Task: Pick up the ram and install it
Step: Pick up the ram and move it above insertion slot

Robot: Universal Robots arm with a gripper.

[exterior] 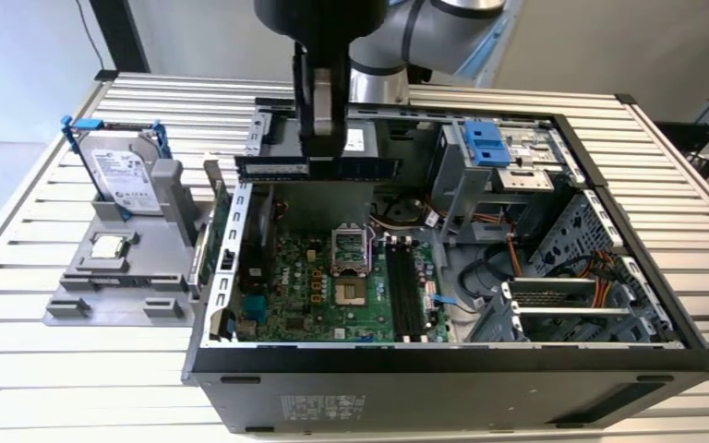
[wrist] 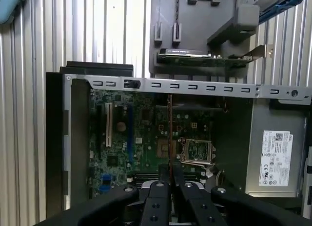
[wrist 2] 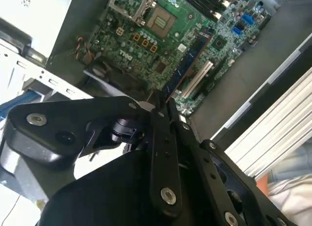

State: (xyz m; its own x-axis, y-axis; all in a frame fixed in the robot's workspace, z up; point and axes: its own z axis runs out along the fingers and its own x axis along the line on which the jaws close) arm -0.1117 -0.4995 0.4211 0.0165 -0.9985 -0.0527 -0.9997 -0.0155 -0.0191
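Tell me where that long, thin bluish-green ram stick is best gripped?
Mid-length, pinching its two flat faces from above. The long, thin bluish-green ram stick hangs level and edge-down in the black gripper, so a centred pinch balances it and leaves the lower edge free above the green motherboard.

bright, even light; pale glare on the slatted table [exterior: 34,369] (nearly washed white), soft shadow inside the computer case [exterior: 453,388].

You see an open computer case [exterior: 453,374] lying on a table of white slats [exterior: 34,369]. Inside it, a green motherboard [exterior: 299,305] lies flat, with a silver chip socket [exterior: 352,268] on it. On the exterior view's left, a grey stand [exterior: 96,295] holds a hard drive [exterior: 121,171] upright in a blue frame.
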